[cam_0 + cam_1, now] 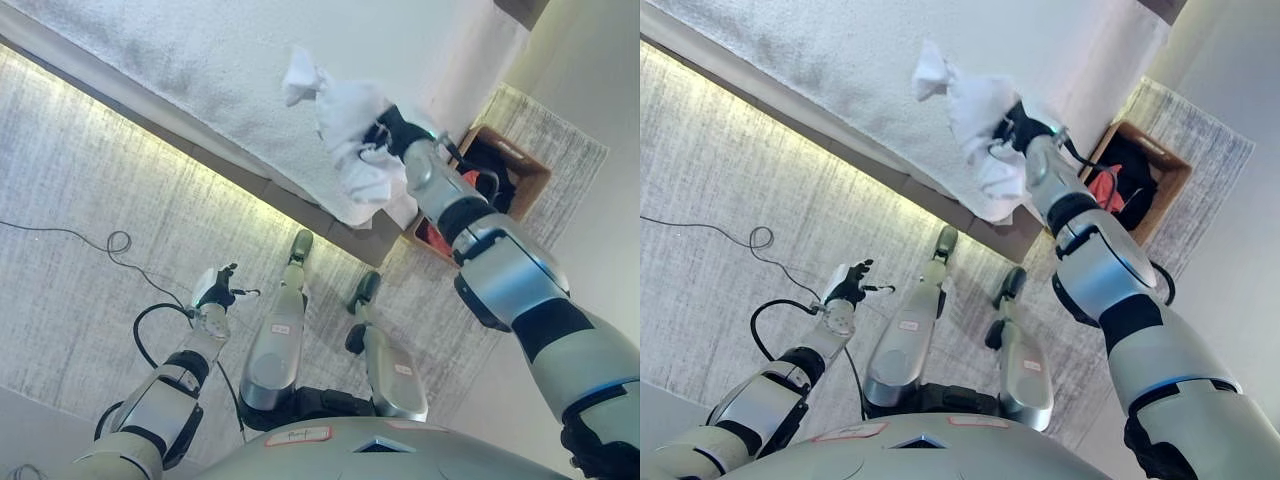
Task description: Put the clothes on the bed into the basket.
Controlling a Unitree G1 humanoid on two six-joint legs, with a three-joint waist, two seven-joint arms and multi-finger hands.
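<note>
A pale woven rug (90,200) is lying across the floor, and a strip of warm light (150,140) is glowing along the base edge.

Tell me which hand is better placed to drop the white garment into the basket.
Right. The right hand already grips the white garment above the bed, close to the basket. The left hand hangs low over the carpet, holding nothing.

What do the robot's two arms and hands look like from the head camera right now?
Both arms are silver-grey shells joined by black bands. The right hand is dark, on a rounded silver wrist. The left hand is dark with white covers on some fingers. A black cable loops beside the left forearm.
</note>
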